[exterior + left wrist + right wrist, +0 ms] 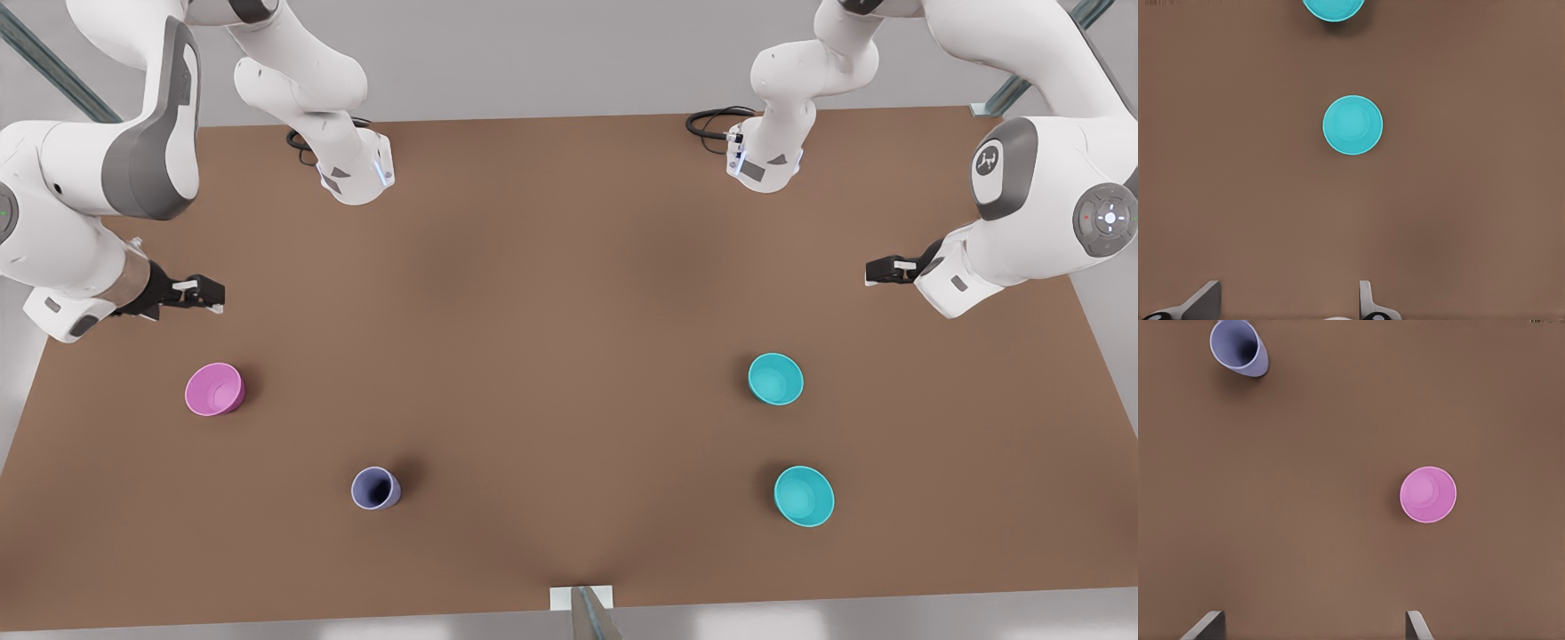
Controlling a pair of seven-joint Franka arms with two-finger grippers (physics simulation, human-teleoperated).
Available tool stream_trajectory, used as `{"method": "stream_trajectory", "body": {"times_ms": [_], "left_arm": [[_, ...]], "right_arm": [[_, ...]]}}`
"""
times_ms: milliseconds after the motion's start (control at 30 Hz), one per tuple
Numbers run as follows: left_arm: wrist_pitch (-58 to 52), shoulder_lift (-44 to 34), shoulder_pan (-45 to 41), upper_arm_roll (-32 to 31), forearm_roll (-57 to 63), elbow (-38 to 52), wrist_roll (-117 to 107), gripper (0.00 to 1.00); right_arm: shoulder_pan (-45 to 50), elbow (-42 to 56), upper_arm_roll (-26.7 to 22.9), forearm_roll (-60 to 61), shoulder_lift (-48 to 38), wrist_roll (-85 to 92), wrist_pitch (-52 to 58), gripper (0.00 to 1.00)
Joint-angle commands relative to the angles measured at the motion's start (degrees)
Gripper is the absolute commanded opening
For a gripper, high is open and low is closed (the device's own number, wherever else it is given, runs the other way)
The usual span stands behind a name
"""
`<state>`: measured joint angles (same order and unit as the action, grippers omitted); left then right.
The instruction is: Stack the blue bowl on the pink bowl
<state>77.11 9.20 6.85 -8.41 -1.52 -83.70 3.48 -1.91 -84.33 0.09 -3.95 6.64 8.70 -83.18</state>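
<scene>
Nothing grasped yet. Left gripper [876, 272] hangs at the front view's right edge, fingers apart, above the two teal bowls; nearer one is the blue bowl [775, 379], right-centre. Pink bowl [214, 389] sits far across, left-centre, under the right gripper [212, 293], fingers also spread, waiting. I'd drop straight down, pinch one wall at the rim, and steer clear of the other teal bowl [804, 496].
</scene>
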Motion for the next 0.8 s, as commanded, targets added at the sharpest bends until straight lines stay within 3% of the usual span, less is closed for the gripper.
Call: {"method": "stream_trajectory", "body": {"times_ms": [0,100,167,333,767], "left_arm": [[0.1,-0.1,0.0,0.0,0.0,0.0,0.5,1.00],[0.1,-0.1,0.0,0.0,0.0,0.0,0.5,1.00],[0.1,-0.1,0.1,0.1,0.0,0.0,0.6,1.00],[0.0,-0.1,0.2,0.1,-0.1,0.0,0.6,1.00],[-2.5,-0.2,0.3,0.1,-0.1,0.2,0.7,1.00]], "right_arm": [[0.1,0.0,0.0,0.0,0.0,2.5,-0.3,1.00],[0.1,1.1,0.0,-5.7,5.5,3.3,-0.1,1.00],[-4.9,1.4,-0.4,-7.5,13.8,3.4,-8.3,1.00],[-14.0,1.2,0.0,-4.4,25.6,5.7,-21.0,1.00],[-21.7,-4.8,0.3,4.1,29.7,15.1,-30.3,1.00]]}}
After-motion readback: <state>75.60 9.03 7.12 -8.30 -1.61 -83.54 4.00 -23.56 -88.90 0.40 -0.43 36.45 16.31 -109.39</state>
